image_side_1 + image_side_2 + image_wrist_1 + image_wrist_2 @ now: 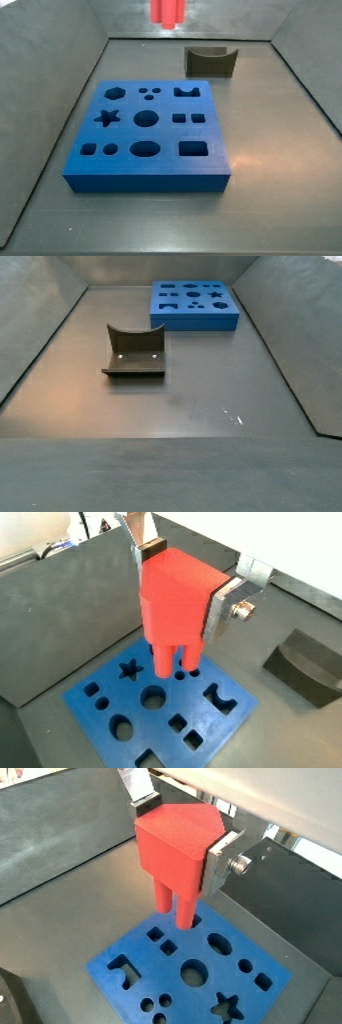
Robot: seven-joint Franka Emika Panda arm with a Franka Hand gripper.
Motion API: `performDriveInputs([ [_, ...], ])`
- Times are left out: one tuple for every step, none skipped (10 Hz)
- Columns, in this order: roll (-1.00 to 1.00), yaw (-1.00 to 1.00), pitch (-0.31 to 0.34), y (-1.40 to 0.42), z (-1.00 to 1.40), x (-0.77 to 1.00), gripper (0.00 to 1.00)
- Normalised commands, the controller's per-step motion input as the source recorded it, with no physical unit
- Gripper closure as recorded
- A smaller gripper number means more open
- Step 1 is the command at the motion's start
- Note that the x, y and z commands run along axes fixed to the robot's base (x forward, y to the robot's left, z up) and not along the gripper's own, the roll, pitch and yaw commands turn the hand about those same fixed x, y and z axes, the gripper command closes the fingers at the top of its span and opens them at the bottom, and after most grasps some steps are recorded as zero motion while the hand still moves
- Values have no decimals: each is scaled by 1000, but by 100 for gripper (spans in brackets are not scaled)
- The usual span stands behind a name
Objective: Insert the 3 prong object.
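My gripper (183, 582) is shut on the 3 prong object (174, 602), a red-pink block with prongs pointing down; it also shows in a wrist view (171, 853). I hold it in the air over the blue foam block (147, 727), above the holes near one edge. The block (154, 983) has several shaped holes. In a side view only the red prongs (167, 12) show at the upper edge, well above the blue block (167, 135). In a side view the blue block (194, 321) lies at the far end, and the gripper is out of view.
A dark olive curved block (210, 62) stands on the floor behind the blue block, also seen in a side view (134, 351) and a wrist view (307, 667). Grey sloping walls (54, 110) enclose the floor on all sides.
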Motion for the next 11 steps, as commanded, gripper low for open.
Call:
performDriveInputs([
  [116,0,1,149,-503,63,100],
  [84,0,0,154,-491,0,100],
  [37,0,0,217,-506,0,100],
  [0,0,-23,220,-551,0,100],
  [-37,0,-56,234,-631,17,100],
  [-7,0,-59,357,-680,0,100],
  [-39,-9,-84,503,-766,-3,100],
  [0,-69,-83,517,-786,-91,100],
  [69,-23,-107,314,-714,-243,100],
  [133,29,-110,51,-606,-209,100],
  [134,51,-9,0,-437,-69,100],
])
